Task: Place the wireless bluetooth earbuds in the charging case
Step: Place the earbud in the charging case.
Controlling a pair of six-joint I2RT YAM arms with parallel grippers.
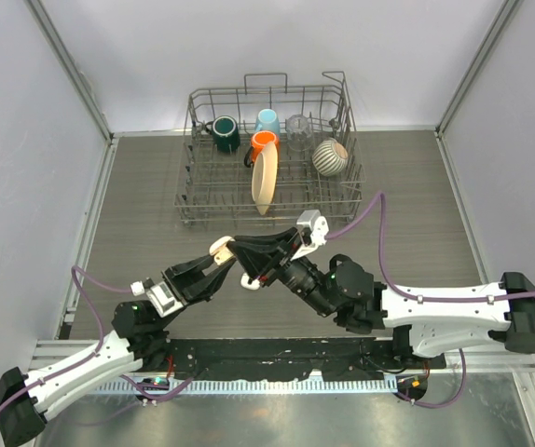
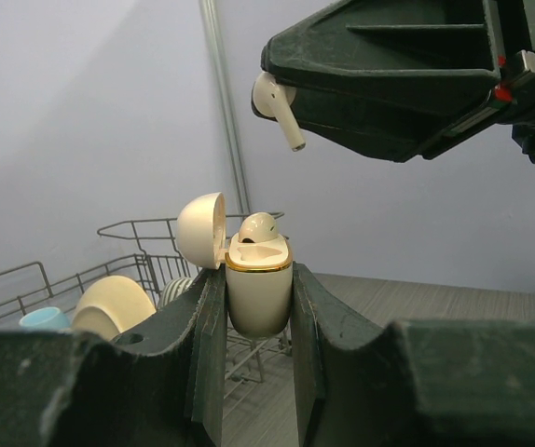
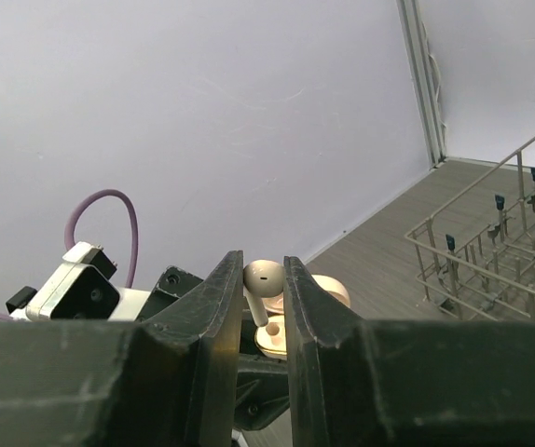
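Desk (image 1: 137, 205): grey planks, arms meeting above its middle.
Rack (image 1: 202, 209): well behind, out of the way.
Left gripper (image 2: 259, 275): clamped on the open case (image 2: 258, 303), one earbud (image 2: 258, 226) seated.
Right gripper (image 3: 263, 268): pinching a second earbud (image 2: 275, 101) above it.
Risk: misaligned stem catches the rim, bud drops.
Room: open all round; tight only between grippers.

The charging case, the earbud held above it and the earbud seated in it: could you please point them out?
charging case (image 2: 259, 303), left wrist view, on its lower body.
held earbud (image 2: 269, 96), left wrist view, on its head.
seated earbud (image 2: 259, 225), left wrist view, on its head.
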